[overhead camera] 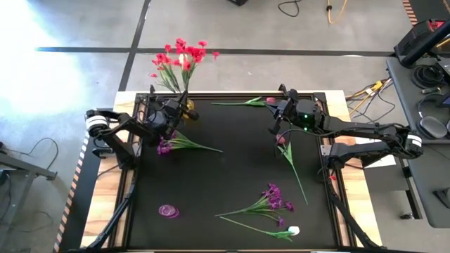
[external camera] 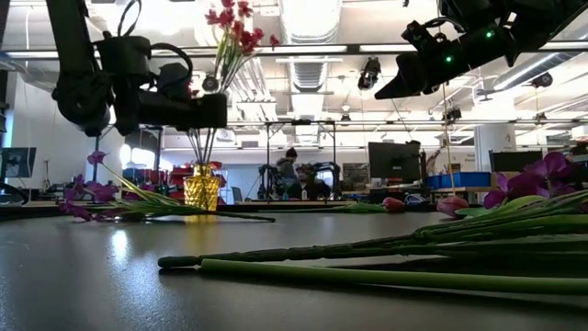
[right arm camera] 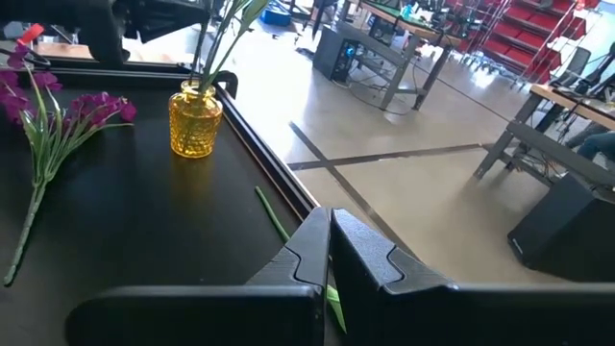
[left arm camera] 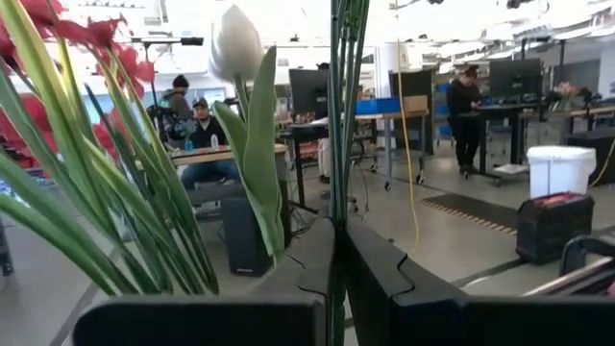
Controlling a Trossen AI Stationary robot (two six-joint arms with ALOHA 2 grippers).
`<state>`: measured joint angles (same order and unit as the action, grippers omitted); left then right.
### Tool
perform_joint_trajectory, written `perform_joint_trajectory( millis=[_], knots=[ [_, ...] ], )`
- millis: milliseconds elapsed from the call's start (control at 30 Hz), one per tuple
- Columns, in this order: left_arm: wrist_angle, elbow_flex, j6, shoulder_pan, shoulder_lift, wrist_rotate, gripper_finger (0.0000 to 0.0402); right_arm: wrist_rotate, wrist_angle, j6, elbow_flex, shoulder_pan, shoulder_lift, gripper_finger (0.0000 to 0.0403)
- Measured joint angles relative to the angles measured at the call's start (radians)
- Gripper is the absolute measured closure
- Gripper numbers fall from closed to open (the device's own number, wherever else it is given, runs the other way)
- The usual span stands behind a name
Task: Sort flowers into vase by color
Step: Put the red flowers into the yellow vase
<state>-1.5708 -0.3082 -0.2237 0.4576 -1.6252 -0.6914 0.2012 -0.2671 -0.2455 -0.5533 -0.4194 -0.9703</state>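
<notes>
Beside the faceted amber glass vase (right arm camera: 195, 121), the left end effector (left arm camera: 336, 279) is clamped on thin green stems (left arm camera: 338, 115), and only the left wrist view shows a smooth white bud (left arm camera: 235, 43).

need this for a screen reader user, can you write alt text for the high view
Seen from above, a black table holds loose purple flowers, with a dark arm at its left and right sides. The left gripper, shut, sits by a yellow vase of red flowers; the right gripper, shut, is near a stem.
</notes>
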Motion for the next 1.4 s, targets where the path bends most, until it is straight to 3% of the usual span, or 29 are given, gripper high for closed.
perform_joint_trajectory(
  millis=[733, 1400],
  knots=[
    [0.0, -0.001, 0.068, 0.035, -0.092, -0.005, 0.0401, 0.0, 0.0, -0.001, 0.0, 0.0, 0.0, 0.0394],
    [0.0, 0.121, 0.084, 0.035, 0.034, 0.097, 0.0401, -0.001, 0.0, -0.001, 0.0, 0.0, 0.0, 0.0394]
  ],
)
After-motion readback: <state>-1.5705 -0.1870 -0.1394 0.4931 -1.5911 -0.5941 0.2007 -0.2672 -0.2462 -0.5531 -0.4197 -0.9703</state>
